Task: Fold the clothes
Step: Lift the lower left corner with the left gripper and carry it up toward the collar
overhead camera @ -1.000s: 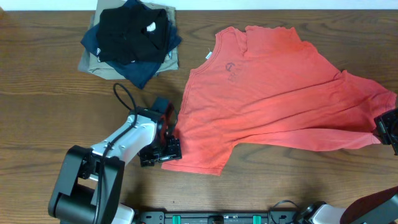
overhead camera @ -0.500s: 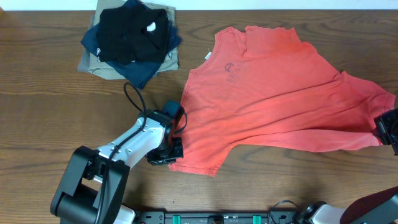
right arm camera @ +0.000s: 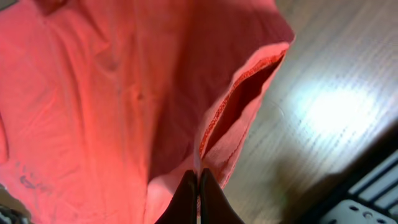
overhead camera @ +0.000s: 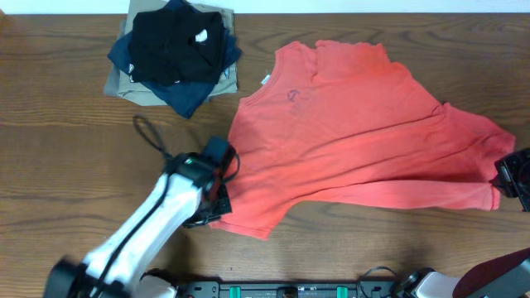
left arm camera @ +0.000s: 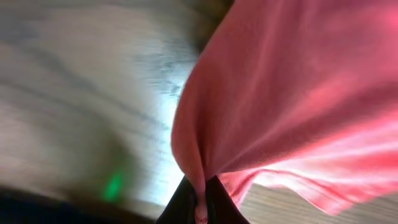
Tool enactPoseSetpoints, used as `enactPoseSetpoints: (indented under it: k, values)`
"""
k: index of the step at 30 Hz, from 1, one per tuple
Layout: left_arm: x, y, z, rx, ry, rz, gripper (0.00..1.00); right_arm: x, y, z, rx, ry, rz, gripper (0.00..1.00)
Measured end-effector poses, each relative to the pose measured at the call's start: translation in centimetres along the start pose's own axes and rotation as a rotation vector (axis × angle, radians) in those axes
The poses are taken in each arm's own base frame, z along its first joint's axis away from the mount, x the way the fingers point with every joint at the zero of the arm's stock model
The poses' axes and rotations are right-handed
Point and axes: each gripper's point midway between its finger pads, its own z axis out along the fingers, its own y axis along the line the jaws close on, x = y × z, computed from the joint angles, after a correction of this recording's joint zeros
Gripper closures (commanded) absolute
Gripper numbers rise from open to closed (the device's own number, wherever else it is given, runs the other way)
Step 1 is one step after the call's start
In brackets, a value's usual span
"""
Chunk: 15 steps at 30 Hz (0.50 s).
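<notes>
A red T-shirt (overhead camera: 356, 132) lies spread across the middle and right of the wooden table, neck toward the left. My left gripper (overhead camera: 220, 199) is shut on the shirt's lower left hem; in the left wrist view the red cloth (left arm camera: 280, 93) is pinched between the dark fingers (left arm camera: 180, 202) and lifts off the wood. My right gripper (overhead camera: 507, 184) is shut on the shirt's edge at the far right. In the right wrist view the hem (right arm camera: 239, 118) gapes open just above the closed fingertips (right arm camera: 188, 199).
A pile of folded dark clothes (overhead camera: 175, 51) sits at the back left on a tan garment. Bare wooden table (overhead camera: 66, 157) lies left of the shirt and along the front edge. A black rail (overhead camera: 290, 290) runs along the front.
The left gripper closed on the shirt's lower left hem and pulled it left. The whole shirt has shifted leftward, and the left arm has risen a little.
</notes>
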Motion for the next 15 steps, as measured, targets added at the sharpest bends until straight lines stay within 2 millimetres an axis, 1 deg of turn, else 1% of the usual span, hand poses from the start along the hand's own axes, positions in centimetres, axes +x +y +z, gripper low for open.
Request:
enactPoseSetpoints:
  k: [4,5,8,15]
  values:
    - [-0.2,0.3,-2.6,0.068,-0.105,-0.025,0.94,0.4,-0.8,-0.9,0.032,-0.029,0.017,0.99]
    - [-0.3,0.3,-3.4,0.1,-0.139,-0.028,0.94,0.6,-1.1,-1.5,0.037,-0.048,0.018,0.99]
    - [-0.3,0.2,-4.6,0.149,-0.186,-0.037,0.94,1.4,-1.6,-3.0,0.04,-0.093,0.017,0.99]
    - [0.3,0.8,-5.9,0.189,-0.22,-0.077,0.94,2.2,-2.1,-6.2,0.013,-0.227,0.004,0.99]
